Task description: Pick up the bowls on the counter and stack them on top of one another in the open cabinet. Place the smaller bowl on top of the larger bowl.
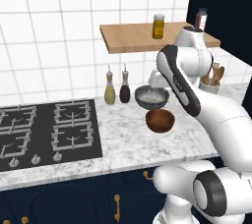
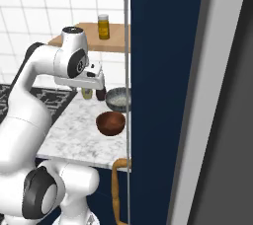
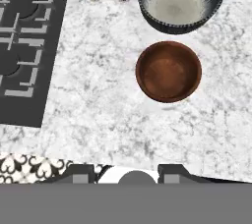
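The smaller bowl [image 1: 160,120] [image 2: 110,123] [image 3: 168,70], glossy reddish-brown, stands upright on the marbled counter [image 1: 123,142] [image 3: 98,115]. Just behind it, almost touching, is the larger bowl [image 1: 151,97] [image 2: 118,98] [image 3: 180,2], dark grey with a pale inside. My gripper [image 3: 127,175] hangs high above the counter's front edge, looking straight down, nearer the front than both bowls. Its fingers stand apart with nothing between them. The open cabinet is a wooden shelf [image 1: 133,39] [image 2: 116,40] on the tiled wall above the bowls.
A yellow jar [image 1: 158,26] [image 2: 103,26] and a dark bottle [image 1: 200,19] stand on the shelf. Two sauce bottles [image 1: 110,89] [image 1: 125,88] sit left of the grey bowl. The black hob [image 1: 44,129] lies left; a utensil pot [image 1: 210,84] right. A navy panel [image 2: 163,95] blocks the right.
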You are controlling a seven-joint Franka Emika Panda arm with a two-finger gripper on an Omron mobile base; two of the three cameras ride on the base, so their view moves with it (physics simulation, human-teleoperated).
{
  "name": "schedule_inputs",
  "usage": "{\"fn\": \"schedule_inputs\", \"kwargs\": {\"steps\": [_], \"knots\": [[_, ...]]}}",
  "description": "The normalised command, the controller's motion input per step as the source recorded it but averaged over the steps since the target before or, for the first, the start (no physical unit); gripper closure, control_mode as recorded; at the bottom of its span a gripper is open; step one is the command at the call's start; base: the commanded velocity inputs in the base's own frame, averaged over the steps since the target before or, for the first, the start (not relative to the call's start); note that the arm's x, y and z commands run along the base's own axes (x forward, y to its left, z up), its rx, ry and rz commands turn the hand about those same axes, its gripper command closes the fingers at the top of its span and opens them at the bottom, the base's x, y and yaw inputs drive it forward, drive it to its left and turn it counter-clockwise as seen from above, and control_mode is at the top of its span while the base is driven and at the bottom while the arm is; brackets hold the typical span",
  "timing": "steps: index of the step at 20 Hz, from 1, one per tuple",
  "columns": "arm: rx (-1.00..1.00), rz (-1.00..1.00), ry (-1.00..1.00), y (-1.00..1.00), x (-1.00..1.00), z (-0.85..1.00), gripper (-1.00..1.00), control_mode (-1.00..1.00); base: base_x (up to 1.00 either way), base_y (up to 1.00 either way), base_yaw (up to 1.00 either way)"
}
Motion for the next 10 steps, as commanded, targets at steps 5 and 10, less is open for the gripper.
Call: {"fn": "schedule_inputs", "kwargs": {"steps": [5,10], "knots": [[-0.24,0.00,0.17,0.11,0.10,-0.64,-1.00,-1.00,0.00,0.00,0.00],[-0.25,0.03,0.19,-0.12,0.32,-1.00,-1.00,-1.00,0.00,0.00,0.00]]}}
